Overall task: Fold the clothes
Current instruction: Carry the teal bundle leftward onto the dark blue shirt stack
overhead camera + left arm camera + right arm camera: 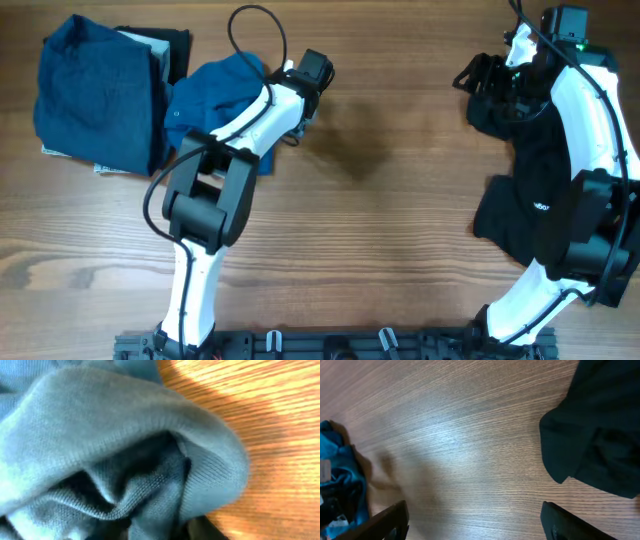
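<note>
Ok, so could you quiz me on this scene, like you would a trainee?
1. True or false: the right tool is clamped on the black garment.
2. The top garment of the folded stack is: A blue, B black, C red.
3. Fill in: the crumpled blue shirt lies under the ___ arm.

Key:
1. False. It stands open above the bare table, with the black garment off to one side.
2. A.
3. Left.
</note>
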Controlling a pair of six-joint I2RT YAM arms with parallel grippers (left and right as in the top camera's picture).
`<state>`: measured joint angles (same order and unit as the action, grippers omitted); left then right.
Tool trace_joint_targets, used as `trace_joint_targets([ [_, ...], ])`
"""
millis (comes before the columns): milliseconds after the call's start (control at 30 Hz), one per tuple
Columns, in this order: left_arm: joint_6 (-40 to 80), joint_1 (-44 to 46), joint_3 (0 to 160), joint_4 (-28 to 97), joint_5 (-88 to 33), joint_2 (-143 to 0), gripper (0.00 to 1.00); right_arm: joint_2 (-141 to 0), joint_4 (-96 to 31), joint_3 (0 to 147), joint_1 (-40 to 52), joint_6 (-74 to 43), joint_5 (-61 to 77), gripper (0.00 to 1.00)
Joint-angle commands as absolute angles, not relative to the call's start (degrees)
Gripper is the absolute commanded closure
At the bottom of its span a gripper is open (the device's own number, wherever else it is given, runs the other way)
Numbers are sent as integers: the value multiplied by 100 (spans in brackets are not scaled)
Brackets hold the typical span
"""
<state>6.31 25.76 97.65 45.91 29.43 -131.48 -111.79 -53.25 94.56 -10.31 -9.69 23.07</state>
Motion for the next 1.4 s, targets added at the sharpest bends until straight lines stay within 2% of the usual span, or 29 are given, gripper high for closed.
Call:
trace_joint_targets([
  [0,694,2359,9454,4558,2582,-13952,96,-11039,-5341,9513,-1063,-781,2248,15],
  [233,930,2335,9507,4595,2589,-13904,96,-11039,-5345,9513,-1063,-760,2239,15],
  [433,950,2067,10245,5631,2585,-13434,96,-11039,-5345,9513,-1063,-751,2228,15],
  [567,947,1907,10608,5902,2585,-12903,96,-11039,-5347,9513,-1063,-749,2231,14],
  [1067,956,1804,10663,5771,2580,-11546,96,-11039,-5358,9513,-1063,-751,2233,15],
  [1367,1597,1745,10691,5411,2672,-10648,96,-11039,-5382,9513,-1057,-751,2235,15],
])
